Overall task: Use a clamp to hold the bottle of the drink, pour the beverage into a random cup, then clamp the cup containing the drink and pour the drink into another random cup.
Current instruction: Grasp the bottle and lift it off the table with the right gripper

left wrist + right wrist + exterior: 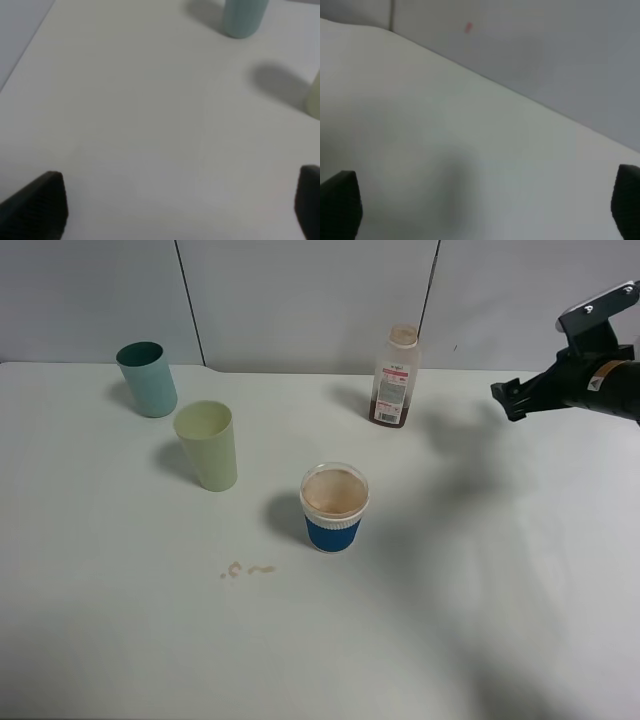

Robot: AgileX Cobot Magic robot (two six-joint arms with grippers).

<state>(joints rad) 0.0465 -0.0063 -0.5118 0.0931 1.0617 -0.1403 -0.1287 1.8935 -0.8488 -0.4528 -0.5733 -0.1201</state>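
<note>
Black ribbed fingertips (37, 205) of the left arm's jaws stand spread and empty over the bare white surface (120, 640), outside the high view. At far left stands a plain teal plastic tumbler (147, 379), with a tall pale yellow-green plastic tumbler (207, 445) just right of it and nearer. Near the middle sits a short white paper cup with a ribbed blue sleeve (334, 507), stained brown inside. Farther back and to the right, the slim translucent plastic bottle with a white-and-pink label (394, 377) stands upright and capless, with dark brown drink (389, 416) low in it. Rightmost, the right arm's jaws hang spread wide and empty, well apart from the bottle. It lies to their left with its long axis vertical, outside the right wrist view. I judge the right arm the nearer: a leftward reach, jaws straddling the body.
</note>
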